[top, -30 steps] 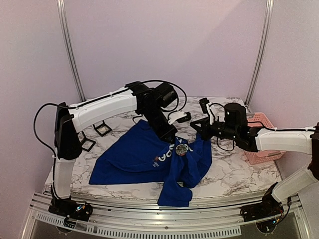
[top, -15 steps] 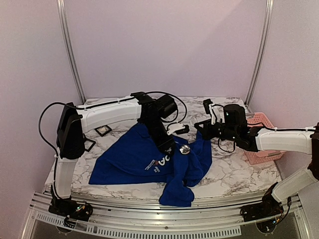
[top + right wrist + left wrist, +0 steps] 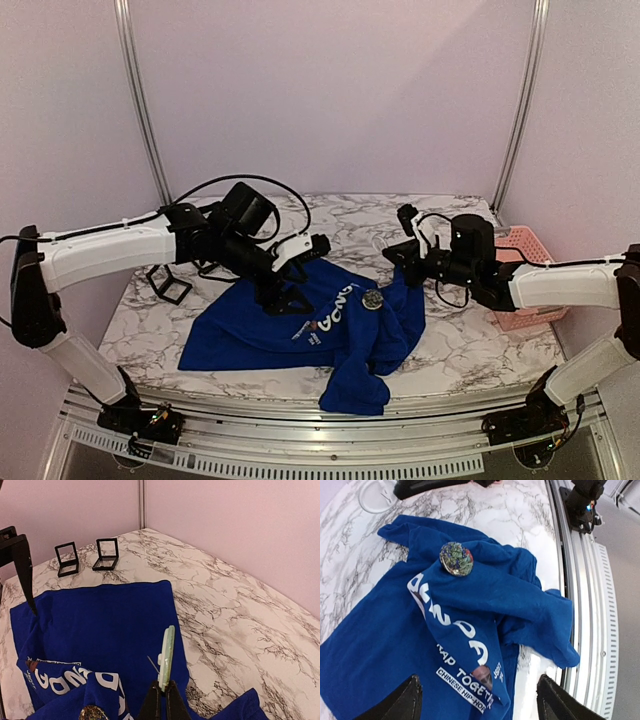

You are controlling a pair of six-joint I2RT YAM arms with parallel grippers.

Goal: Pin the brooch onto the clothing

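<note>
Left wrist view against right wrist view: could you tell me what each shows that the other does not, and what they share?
Only the left wrist view: the table's metal edge rail, an arm base by it, and the brooch seen whole. Only the right wrist view: the right pincer shut on a pale-green strip, two black square frames and the pink wall. Both: the blue T-shirt with its white lettering, and the brooch sitting on it, cropped at the right view's bottom edge.
</note>
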